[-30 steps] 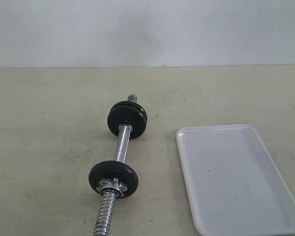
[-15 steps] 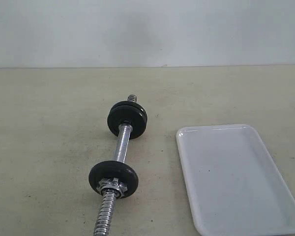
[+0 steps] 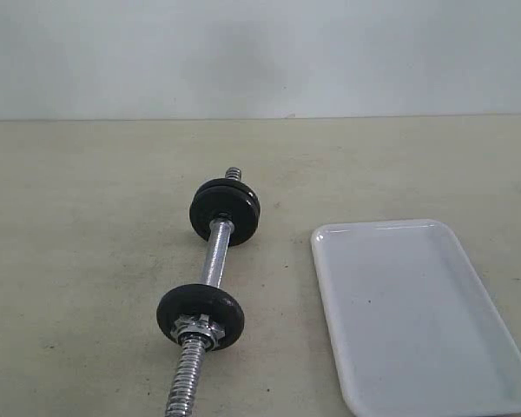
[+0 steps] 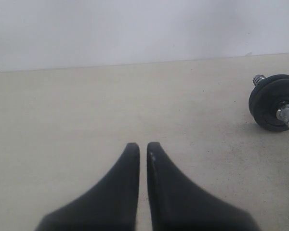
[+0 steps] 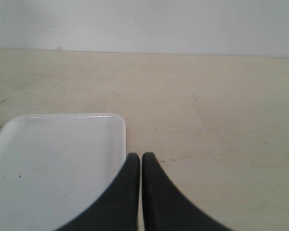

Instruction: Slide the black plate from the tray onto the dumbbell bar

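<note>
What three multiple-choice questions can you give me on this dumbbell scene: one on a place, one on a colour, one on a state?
1. In the exterior view, where does the tray lie from the dumbbell bar?
A. On its left
B. On its right
C. Across it

2. What colour is the tray?
A. White
B. Black
C. Red

3. How do the left gripper and the right gripper stand?
A. Both wide open
B. One holds a disc
C. Both shut, holding nothing

Answers:
1 B: the tray sits apart from the bar, toward the right edge of the view.
2 A: its glossy surface is white.
3 C: each wrist view shows the fingers drawn together with nothing between them.
</note>
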